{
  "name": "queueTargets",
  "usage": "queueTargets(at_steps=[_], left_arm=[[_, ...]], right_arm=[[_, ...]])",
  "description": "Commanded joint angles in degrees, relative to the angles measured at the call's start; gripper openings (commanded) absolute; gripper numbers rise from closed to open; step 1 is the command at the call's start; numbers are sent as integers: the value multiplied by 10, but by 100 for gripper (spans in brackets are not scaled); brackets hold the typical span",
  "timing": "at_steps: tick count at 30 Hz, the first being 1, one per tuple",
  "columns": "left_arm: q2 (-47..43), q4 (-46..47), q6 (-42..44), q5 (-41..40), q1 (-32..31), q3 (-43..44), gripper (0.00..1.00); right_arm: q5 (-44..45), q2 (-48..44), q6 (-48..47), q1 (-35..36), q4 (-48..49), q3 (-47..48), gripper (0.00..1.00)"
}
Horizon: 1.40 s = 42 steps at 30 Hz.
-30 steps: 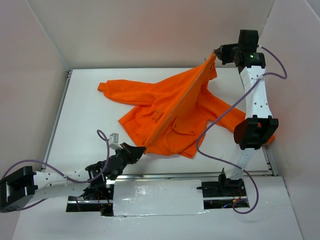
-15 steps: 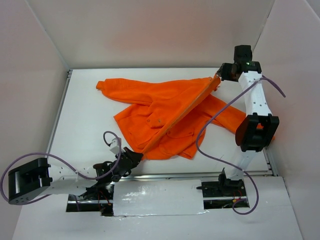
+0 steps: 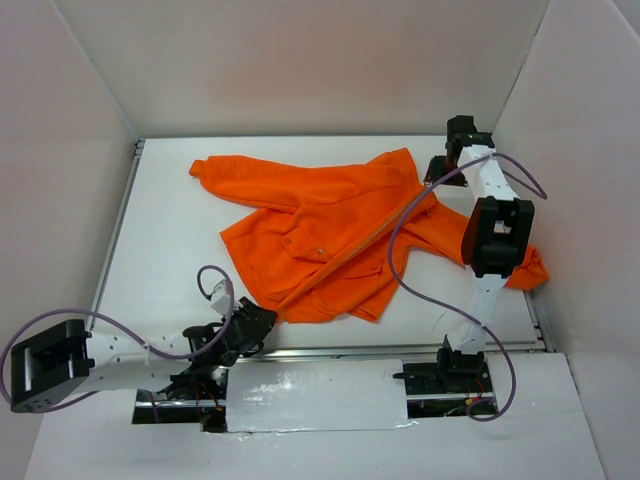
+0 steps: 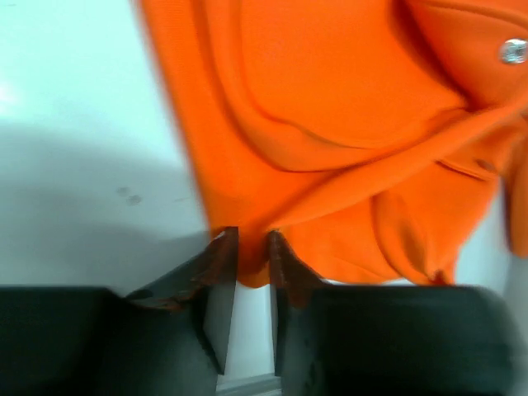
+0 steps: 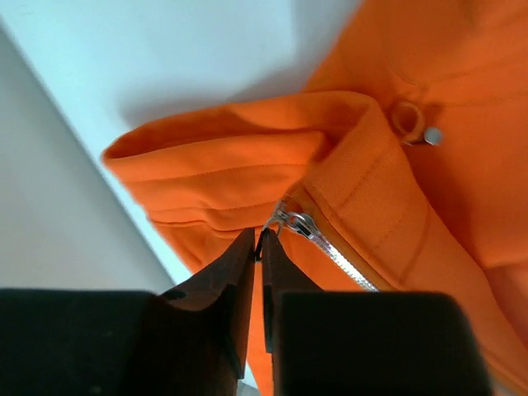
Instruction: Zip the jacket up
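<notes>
L pincer low nr base, jaws slightly parted, opening; R pincer far out, jaws pinched to slit.

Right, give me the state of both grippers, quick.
Left gripper: slightly open and opening, around the hem of the jacket.
Right gripper: closed on the zipper pull.

surface: flat matte white tabletop under left claw | walls: plain white panels, back wall far beyond claw, side walls either side | near edge: glossy white strip beside claw | light: soft, even
</notes>
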Motion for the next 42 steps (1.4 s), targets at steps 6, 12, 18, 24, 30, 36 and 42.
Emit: queueTargets(at_steps=[6, 12, 18, 24, 30, 36, 42], left_arm=[[-47, -209, 137, -10, -3, 78, 100], [-131, -343, 205, -20, -3, 193, 99], [-122, -498, 215, -72, 8, 363, 99], [-27, -603, 314, -37, 191, 535, 99], [-71, -538, 493, 151, 525, 603, 99], [-106, -600, 543, 97, 612, 642, 99], [-217, -643, 582, 90, 611, 627, 99]], right_arm=[[-21, -74, -162, -29, 291, 44, 66], [-113, -104, -242, -27, 288, 117, 100], [-159, -197, -357, 14, 222, 108, 100], [-103, -438, -552, 143, 222, -129, 100], [-116, -717, -587, 186, 220, -343, 100], [-120, -904, -610, 186, 121, -432, 100], [-69, -973, -680, 187, -29, -395, 100]])
